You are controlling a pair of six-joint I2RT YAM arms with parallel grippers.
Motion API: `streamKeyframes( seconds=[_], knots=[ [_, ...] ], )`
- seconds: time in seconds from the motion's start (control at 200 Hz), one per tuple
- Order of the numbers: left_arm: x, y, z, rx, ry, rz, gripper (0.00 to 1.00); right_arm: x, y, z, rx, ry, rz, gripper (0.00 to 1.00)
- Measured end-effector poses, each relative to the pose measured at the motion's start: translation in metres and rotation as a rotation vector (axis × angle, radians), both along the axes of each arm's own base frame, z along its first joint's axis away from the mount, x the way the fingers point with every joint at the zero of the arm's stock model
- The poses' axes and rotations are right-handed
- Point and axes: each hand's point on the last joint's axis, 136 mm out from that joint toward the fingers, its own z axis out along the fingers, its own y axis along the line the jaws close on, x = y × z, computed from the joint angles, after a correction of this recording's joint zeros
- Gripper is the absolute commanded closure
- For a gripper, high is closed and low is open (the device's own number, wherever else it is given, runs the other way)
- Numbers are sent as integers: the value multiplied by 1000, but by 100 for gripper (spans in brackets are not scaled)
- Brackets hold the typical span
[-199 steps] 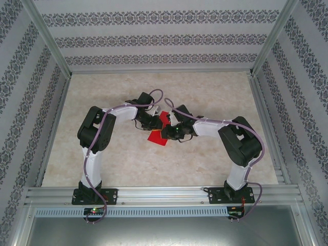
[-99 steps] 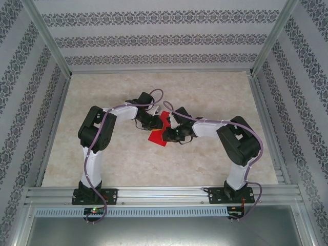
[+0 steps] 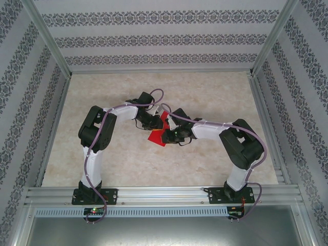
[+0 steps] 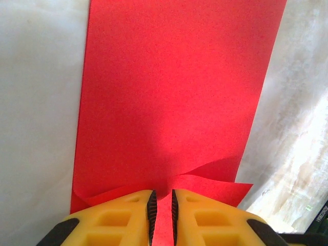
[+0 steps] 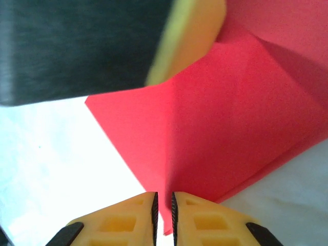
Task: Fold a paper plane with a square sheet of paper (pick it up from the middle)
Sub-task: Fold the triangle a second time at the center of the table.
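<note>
Right now both arms meet over the middle of the surface (image 3: pixel 205 92), and the red paper (image 3: pixel 157 137) sits between them, lying on it.

From the left wrist I see the left claw (image 4: pixel 163 199) pinched nearly shut, with a thin strip of paper showing through the slot between its yellow fingers (image 4: pixel 123 215). The paper (image 4: pixel 174 92) runs away from the claw as a long, narrow band, and it is puckered into a small wrinkle just above the fingertips.

From the right wrist, the right claw (image 5: pixel 164 205) is likewise closed down to a slit, not yet gripping the paper (image 5: pixel 230 128) near a corner, where a crease runs down into the gap. The other claw's finger (image 5: pixel 189 36) sits close above.
</note>
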Motion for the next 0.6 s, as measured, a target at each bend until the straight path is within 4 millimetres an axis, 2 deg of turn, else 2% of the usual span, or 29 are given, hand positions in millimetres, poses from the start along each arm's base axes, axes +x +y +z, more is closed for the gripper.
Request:
streamKeyframes(
  seconds=[0.24, 0.45, 0.605],
  knots=[
    [0, -1, 0, -6, 4, -2, 79, 5, 9, 10, 18, -22, 12, 82],
    [0, -2, 0, -8, 5, -4, 79, 4, 8, -6, -8, 9, 12, 83],
    [0, -2, 0, -9, 4, -7, 78, 3, 7, -8, -12, 12, 14, 83]
  ],
)
